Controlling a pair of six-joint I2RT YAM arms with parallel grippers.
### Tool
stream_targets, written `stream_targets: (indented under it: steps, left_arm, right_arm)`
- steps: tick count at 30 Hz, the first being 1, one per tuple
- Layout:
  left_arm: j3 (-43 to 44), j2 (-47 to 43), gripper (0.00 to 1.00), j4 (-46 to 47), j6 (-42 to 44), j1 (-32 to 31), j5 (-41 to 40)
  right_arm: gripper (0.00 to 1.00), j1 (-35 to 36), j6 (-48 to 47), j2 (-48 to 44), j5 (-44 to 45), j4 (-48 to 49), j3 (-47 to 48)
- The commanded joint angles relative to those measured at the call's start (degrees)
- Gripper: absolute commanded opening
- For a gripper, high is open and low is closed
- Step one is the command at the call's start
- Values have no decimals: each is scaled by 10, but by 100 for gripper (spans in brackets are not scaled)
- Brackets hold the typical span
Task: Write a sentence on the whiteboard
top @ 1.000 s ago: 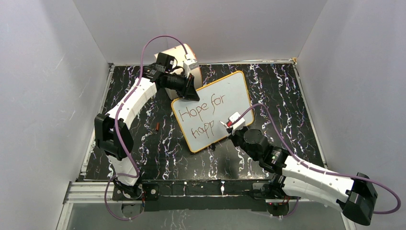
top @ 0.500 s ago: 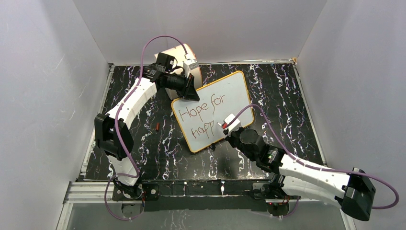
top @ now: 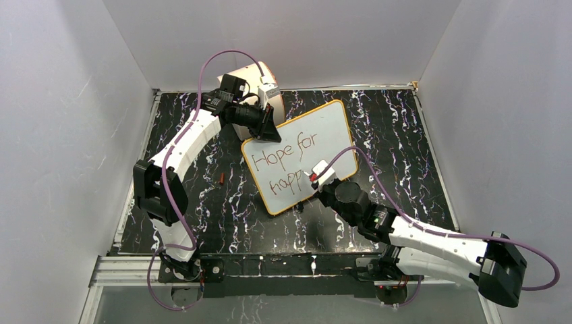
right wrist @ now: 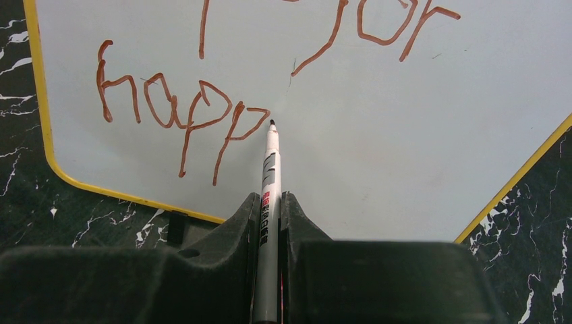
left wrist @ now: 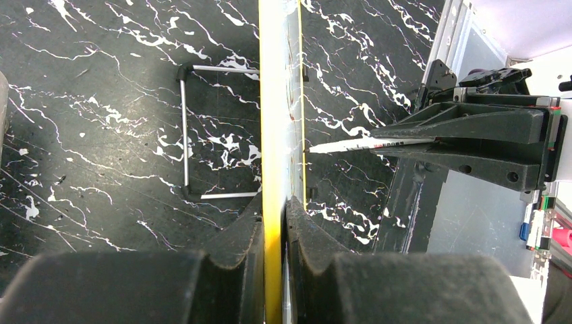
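**A:** Where is the board (top: 324,131) standing?

**B:** It is leaning on its wire stand (left wrist: 185,135) in the middle of the table (top: 405,135), just in front of the drum (top: 251,73). It is facing the right arm at an angle.

**A:** Why is the left gripper (left wrist: 274,209) sitting at the corner?

**B:** Its fingers are pressing together on the rim at the far-left corner. I'd say it is bracing the board so that the pen's push isn't tipping or sliding it.

**A:** And the right gripper (right wrist: 270,197)?

**B:** It is clamping the marker (right wrist: 270,155) by the barrel, with the tip (right wrist: 272,123) poking out ahead of the fingers. That way the wrist camera is looking straight down the pen at the strokes.

**A:** How is the sentence (right wrist: 182,115) coming along?

**B:** It is reading "Hope for" on top and "happ" underneath. The tip is sitting at the end of the second p's loop and seems to be meeting the board's face.

**A:** So it is partway through?

**B:** I'm judging so, since the last word is looking unfinished. White space is waiting to the right on the lower line. The next stroke is calling for light pressure, because the board is only propped up.
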Motion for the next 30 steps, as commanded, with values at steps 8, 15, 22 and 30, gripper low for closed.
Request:
stream_targets:
  steps: [8, 15, 22, 30]
  left_arm:
    - [-22, -2, 0, -29, 33, -17, -9]
    - [-22, -1, 0, -29, 32, -17, -5]
    - [-22, -1, 0, -30, 33, -17, -1]
    - [-21, -2, 0, -29, 35, -18, 3]
  right_arm:
    - [0, 3, -10, 13, 14, 43, 19]
    - [0, 3, -14, 24, 12, 46, 20]
    - [0, 3, -13, 18, 55, 65, 13]
    - [0, 3, -9, 16, 78, 57, 14]
